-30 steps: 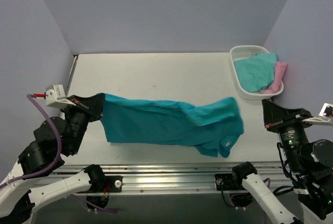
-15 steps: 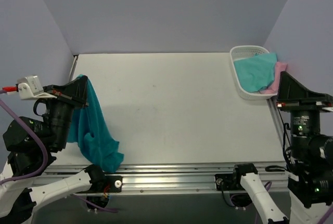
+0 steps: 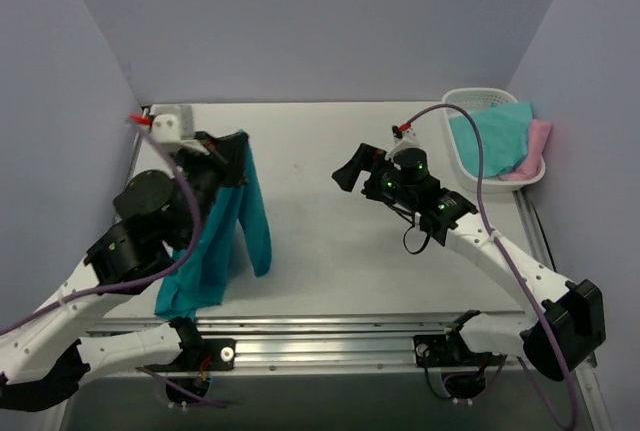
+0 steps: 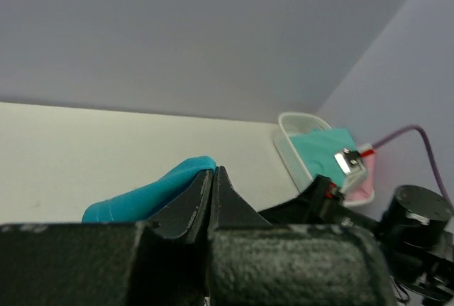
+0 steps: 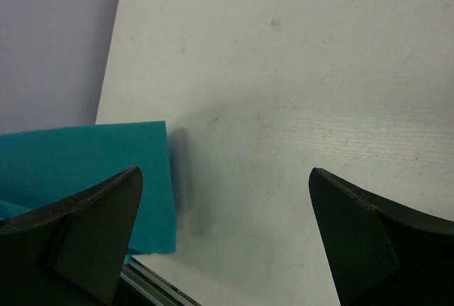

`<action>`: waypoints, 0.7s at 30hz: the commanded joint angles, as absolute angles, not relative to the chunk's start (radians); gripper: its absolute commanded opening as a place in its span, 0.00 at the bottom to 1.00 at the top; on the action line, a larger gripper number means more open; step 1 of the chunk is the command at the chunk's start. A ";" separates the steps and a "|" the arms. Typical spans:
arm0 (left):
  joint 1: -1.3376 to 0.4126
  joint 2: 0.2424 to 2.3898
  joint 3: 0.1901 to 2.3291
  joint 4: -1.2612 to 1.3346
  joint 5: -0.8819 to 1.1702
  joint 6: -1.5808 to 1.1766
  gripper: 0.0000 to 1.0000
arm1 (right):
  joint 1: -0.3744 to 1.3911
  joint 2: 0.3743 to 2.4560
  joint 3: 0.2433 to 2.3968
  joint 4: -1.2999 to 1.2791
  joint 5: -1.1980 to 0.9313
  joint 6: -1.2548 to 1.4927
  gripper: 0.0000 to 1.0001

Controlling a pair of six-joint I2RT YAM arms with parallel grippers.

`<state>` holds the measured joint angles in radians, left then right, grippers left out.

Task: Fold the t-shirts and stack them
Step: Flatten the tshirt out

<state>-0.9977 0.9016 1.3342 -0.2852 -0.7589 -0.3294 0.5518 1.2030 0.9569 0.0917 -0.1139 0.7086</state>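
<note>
1. The left tool (image 3: pixel 236 143) is clenched on an edge of the deep teal t-shirt (image 3: pixel 230 236), which hangs limp over the tabletop's (image 3: pixel 330 251) left side.
2. The right tool (image 3: pixel 346 173) is spread wide, holding nothing.
3. The cloth looks light and floppy. I'd guess a second pinch at a free hem corner would spread it.
4. The aqua t-shirt (image 3: pixel 492 136) and pink one (image 3: pixel 538 139) lie in the basket (image 3: pixel 478 184).
</note>
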 commanded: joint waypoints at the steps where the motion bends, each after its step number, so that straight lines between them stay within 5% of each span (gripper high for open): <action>1: -0.997 1.132 1.541 -0.230 -0.458 -0.371 0.02 | 0.551 1.103 0.982 0.156 0.035 0.657 1.00; 7: -0.974 1.463 1.929 -0.378 -0.385 -0.254 0.02 | 0.546 0.971 0.968 0.063 0.228 0.597 1.00; 11: -0.685 1.638 2.129 -0.488 -0.199 -0.360 0.02 | 0.546 0.942 0.994 0.008 0.293 0.577 1.00; 21: -0.420 1.925 1.956 -0.314 -0.083 -0.495 0.02 | 0.558 0.919 0.974 0.005 0.216 0.594 1.00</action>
